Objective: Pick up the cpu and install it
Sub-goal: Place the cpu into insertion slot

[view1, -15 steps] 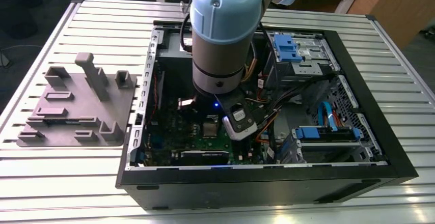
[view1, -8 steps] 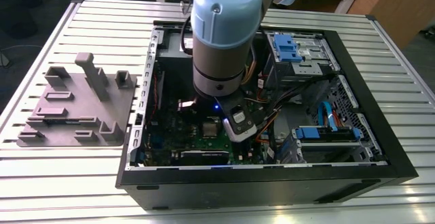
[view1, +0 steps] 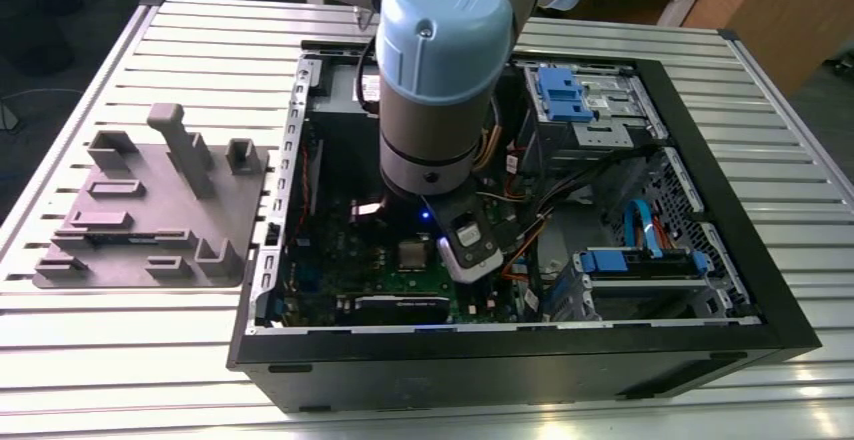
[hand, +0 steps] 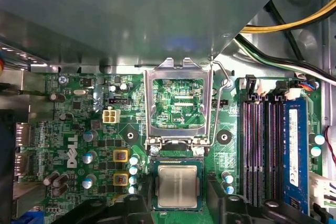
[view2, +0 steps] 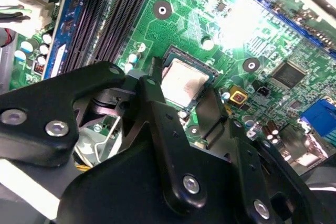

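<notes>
The cpu [hand: 178, 186] lies flat in its socket near the middle of the green motherboard [hand: 79, 129], silvery lid up and square to the socket's black frame. The memory slots [hand: 257, 145] run along one side of it. The socket's metal retention frame [hand: 178, 69] is hinged open and its wire lever [hand: 220, 103] is raised, so nothing clamps the chip down yet.

The gripper [view2: 182, 95] hangs low over the socket inside the open computer case [view1: 534, 360], which stands on the slatted worktop [view1: 134, 360]. Its black fingers [hand: 137, 205] are parted and straddle the chip, one just beside each of two opposite edges. A sliver of socket frame shows between each finger and the chip, so the gripper appears to be holding nothing.

The grey plate with upright blocks [view1: 134, 230] sits by the worktop's edge on the exterior view's left, just beside the case.

The chip is likely very light, stiff and thin, with a smooth lid that offers little friction. It is best taken by two opposite edges of its green carrier and kept level. Its underside and the socket's contacts are probably delicate, so tilting or dragging it could do damage.
</notes>
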